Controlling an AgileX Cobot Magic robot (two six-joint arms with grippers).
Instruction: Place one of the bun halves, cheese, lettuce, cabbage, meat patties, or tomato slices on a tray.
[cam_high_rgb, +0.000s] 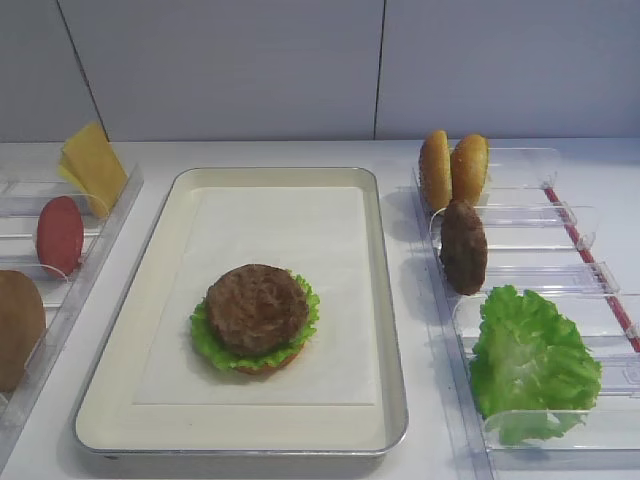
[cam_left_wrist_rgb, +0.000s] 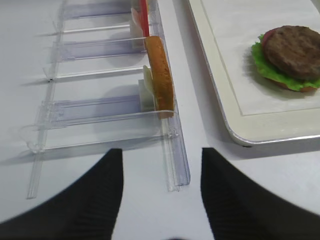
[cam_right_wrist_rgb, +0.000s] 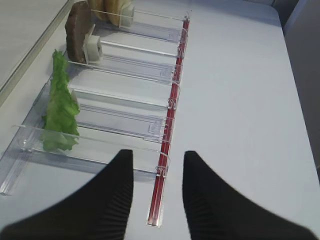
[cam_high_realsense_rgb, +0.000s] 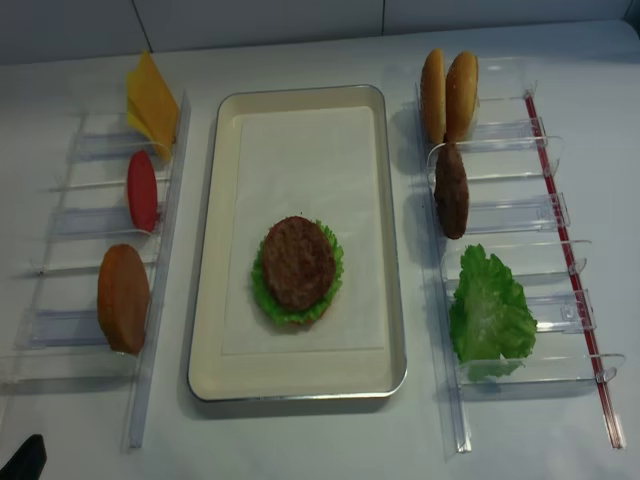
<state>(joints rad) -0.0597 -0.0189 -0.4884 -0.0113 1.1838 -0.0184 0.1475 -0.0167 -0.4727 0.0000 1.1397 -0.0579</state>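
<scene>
On the cream tray (cam_high_rgb: 390, 300) lies a stack: a bun half at the bottom, lettuce, and a meat patty (cam_high_rgb: 257, 305) on top. The right rack holds two upright bun halves (cam_high_rgb: 452, 168), a patty (cam_high_rgb: 463, 246) and lettuce (cam_high_rgb: 530, 360). The left rack holds cheese (cam_high_rgb: 92, 165), a tomato slice (cam_high_rgb: 60, 235) and a bun half (cam_high_rgb: 18, 325). Cabbage is out of view. My right gripper (cam_right_wrist_rgb: 158, 155) hangs open and empty over the near end of the right rack's red strip. My left gripper (cam_left_wrist_rgb: 161, 152) is open and empty, just short of the bun half (cam_left_wrist_rgb: 160, 75).
Clear plastic racks (cam_high_realsense_rgb: 500, 215) flank the tray on both sides, the left one (cam_high_realsense_rgb: 70, 225) with an item in each slot. A red strip (cam_right_wrist_rgb: 170, 125) runs along the right rack's outer edge. White tabletop lies right of it, and a wall stands behind.
</scene>
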